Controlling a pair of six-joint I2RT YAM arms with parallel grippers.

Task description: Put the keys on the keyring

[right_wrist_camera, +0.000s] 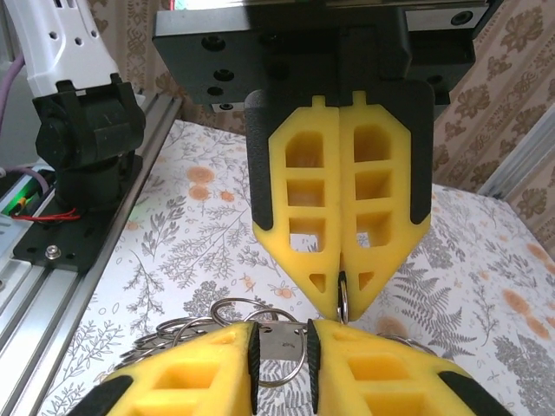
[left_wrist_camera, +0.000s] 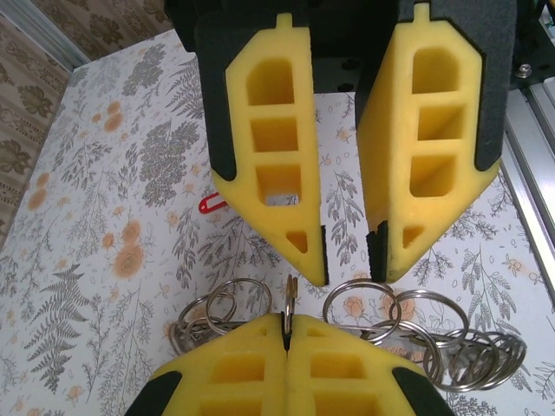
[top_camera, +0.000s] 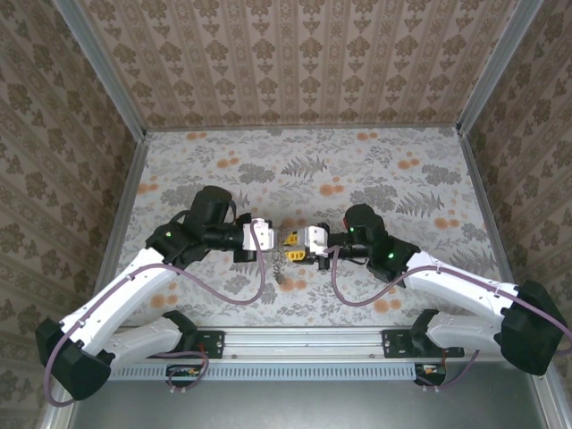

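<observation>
Left gripper (left_wrist_camera: 286,334) jaws pinch keyring (left_wrist_camera: 289,303) | right gripper (right_wrist_camera: 282,364) spread

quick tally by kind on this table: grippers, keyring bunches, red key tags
grippers: 2 (left gripper, right gripper)
keyring bunch: 1
red key tag: 1
total: 4

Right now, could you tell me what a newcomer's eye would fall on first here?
The two yellow-fingered grippers meet nose to nose mid-table: the left gripper pinches one ring of the keyring edge-on. The right gripper stands open opposite, over the flowery table.
</observation>
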